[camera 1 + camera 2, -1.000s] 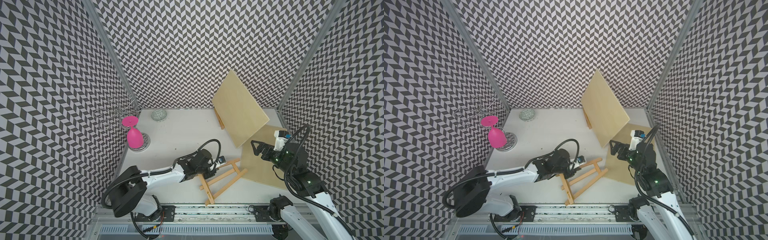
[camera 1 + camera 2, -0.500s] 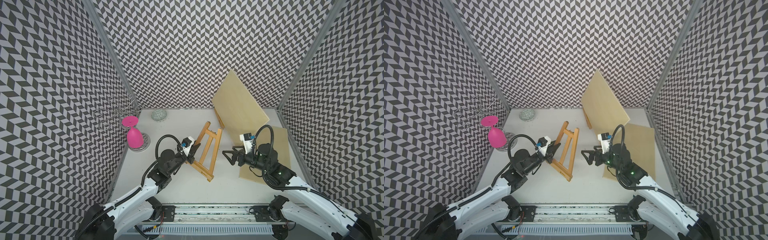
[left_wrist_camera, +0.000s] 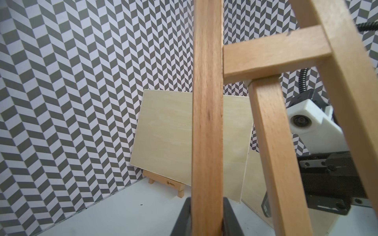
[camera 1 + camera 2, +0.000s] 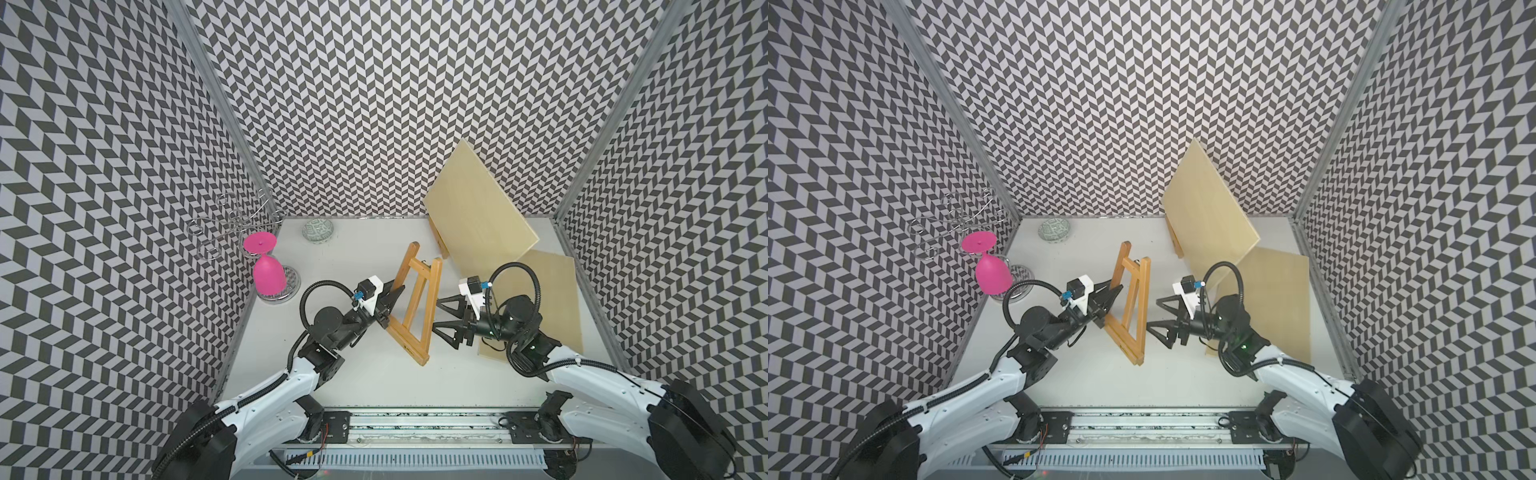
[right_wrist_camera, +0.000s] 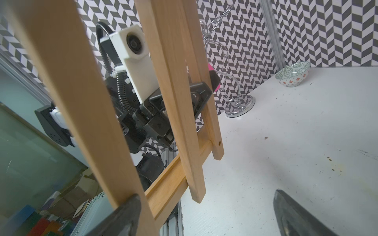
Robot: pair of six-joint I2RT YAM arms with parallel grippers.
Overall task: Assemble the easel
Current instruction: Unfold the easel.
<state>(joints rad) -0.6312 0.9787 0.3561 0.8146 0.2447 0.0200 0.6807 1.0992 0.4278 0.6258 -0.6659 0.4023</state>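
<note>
Your left hand (image 4: 394, 297) reaches in from the left and is clamped on the left leg of the easel (image 4: 431, 299), which stands nearly upright at mid-desk (image 4: 374, 374). Your right hand (image 4: 436, 316) faces it from the opposite side, level, fingers spread wide, one just beside the easel's right leg.

unreadable logo (image 3: 171, 184) on rear easel (image 3: 160, 181)
</note>
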